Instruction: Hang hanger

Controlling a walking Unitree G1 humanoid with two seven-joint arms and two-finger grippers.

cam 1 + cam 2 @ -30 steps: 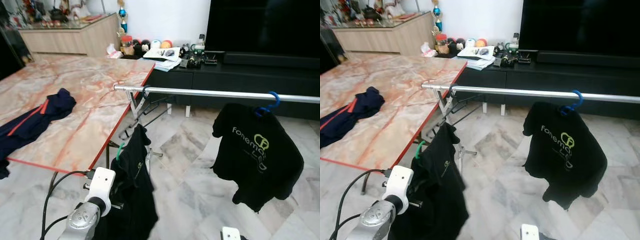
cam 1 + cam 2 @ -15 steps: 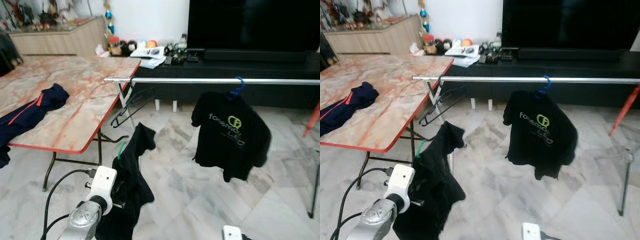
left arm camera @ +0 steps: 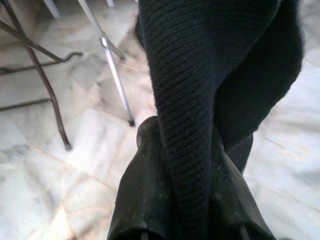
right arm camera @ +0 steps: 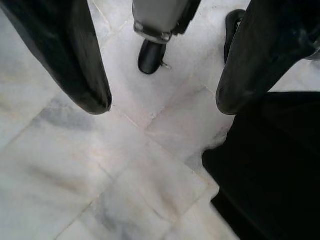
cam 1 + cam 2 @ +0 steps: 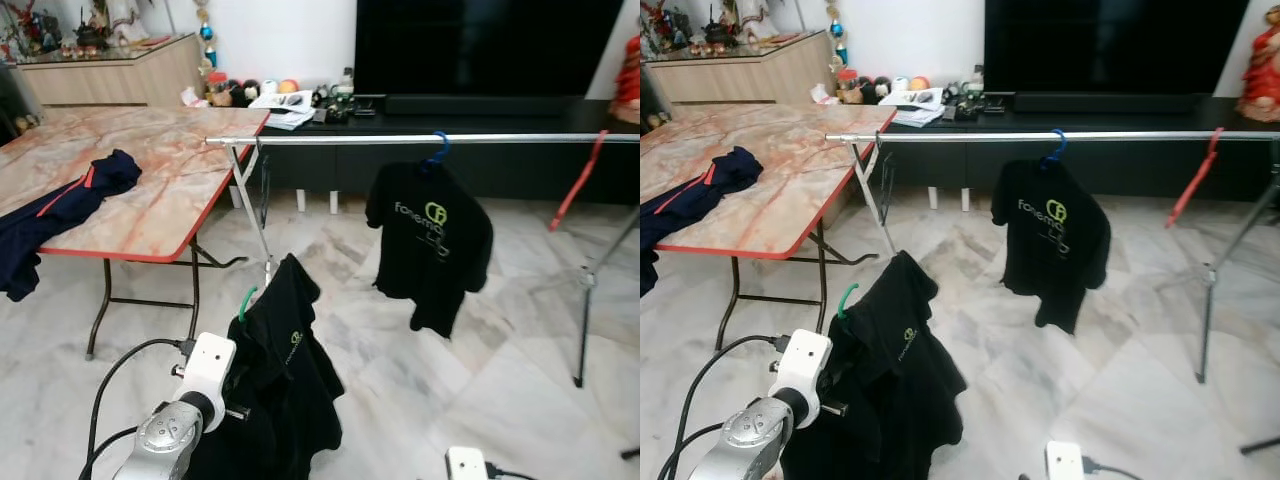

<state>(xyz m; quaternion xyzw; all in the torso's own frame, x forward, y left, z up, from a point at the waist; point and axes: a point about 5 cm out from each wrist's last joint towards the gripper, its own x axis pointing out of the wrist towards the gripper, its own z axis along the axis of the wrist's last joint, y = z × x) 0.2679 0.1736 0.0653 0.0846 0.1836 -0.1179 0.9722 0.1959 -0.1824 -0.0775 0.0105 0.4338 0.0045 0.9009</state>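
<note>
A black shirt (image 5: 285,390) on a green hanger (image 5: 244,300) hangs low at the front left, over the floor. My left gripper (image 3: 185,150) is shut on its dark knit fabric, and my left wrist (image 5: 205,368) sits just beside the shirt. The silver rail (image 5: 420,139) runs across the room well ahead of me and above the shirt. On it hang another black T-shirt (image 5: 430,235) on a blue hanger (image 5: 436,150) and a red hanger (image 5: 574,182). My right gripper (image 4: 162,100) hangs open over the marble floor with nothing between its fingers.
A marble-topped table (image 5: 150,190) with a red edge stands at the left, a navy garment (image 5: 55,215) lying on it. The rack's legs (image 5: 588,300) stand at the right. A black TV console (image 5: 480,165) lies behind the rail. My foot (image 4: 150,55) is below the right gripper.
The whole view has drawn back from the rack, so the rail and table look farther off and the red hanger has come into sight. The black shirt stays in my left gripper.
</note>
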